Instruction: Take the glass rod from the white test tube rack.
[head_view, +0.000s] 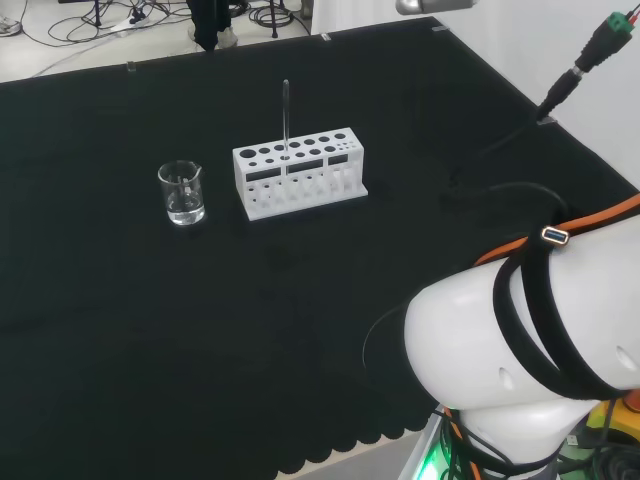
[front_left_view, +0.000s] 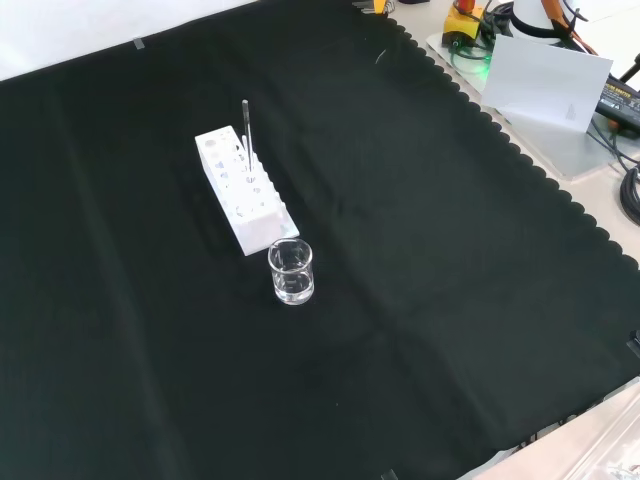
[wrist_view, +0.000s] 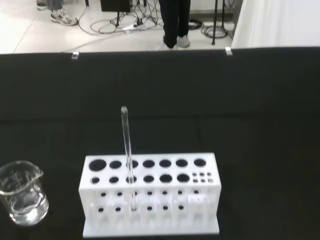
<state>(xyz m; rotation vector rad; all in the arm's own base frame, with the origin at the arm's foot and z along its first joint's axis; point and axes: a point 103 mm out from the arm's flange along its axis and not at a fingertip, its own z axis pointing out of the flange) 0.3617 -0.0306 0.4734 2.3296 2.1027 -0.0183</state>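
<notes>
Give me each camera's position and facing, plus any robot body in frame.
Head view: behind and above the arm's base, looking over the white arm link at the test tube rack.
Front view: from the head view's left side, looking down on the black cloth; rack end-on, beaker nearest.
Wrist view: high, facing the rack's long side and the glass rod.
Shared: all three show rack, rod, beaker.

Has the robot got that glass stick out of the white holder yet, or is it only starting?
Only starting, by the look of it. Nothing looks done: the glass rod stands upright in a hole of the white test tube rack. Nothing touches it in the head and front views. A small beaker stands beside the rack, apart from it. Reaching, gripping and lifting the rod are all left.
</notes>
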